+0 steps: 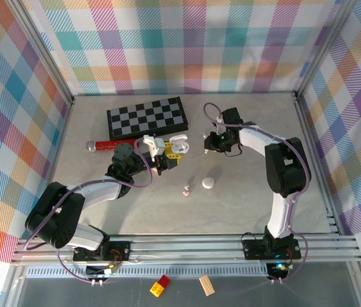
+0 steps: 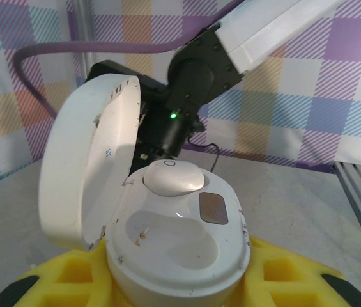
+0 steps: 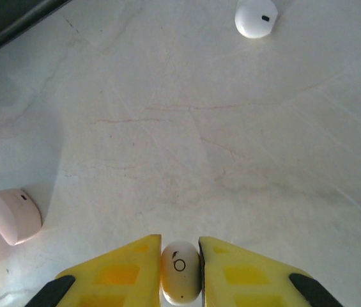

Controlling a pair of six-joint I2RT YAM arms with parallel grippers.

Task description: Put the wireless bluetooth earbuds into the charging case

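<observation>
- Overhead, we find the left gripper [image 1: 158, 155] grasping the open charging case [image 1: 149, 143], with the right gripper [image 1: 213, 142] well apart to its right. A white bud [image 1: 209, 183] and pink buds [image 1: 186, 190] lie loose on the table [image 1: 257, 192].
- Left wrist: we see one seated earbud [image 2: 170, 178] in the case beside an empty socket [image 2: 167, 236], with the lid [image 2: 84, 166] raised.
- Right wrist: yellow fingers [image 3: 122, 268] are clenched on a white earbud [image 3: 180, 272]. We judge the pick-up to be the step in hand. The next move calls for carrying this bud over the empty socket and turning it to fit before release.
</observation>
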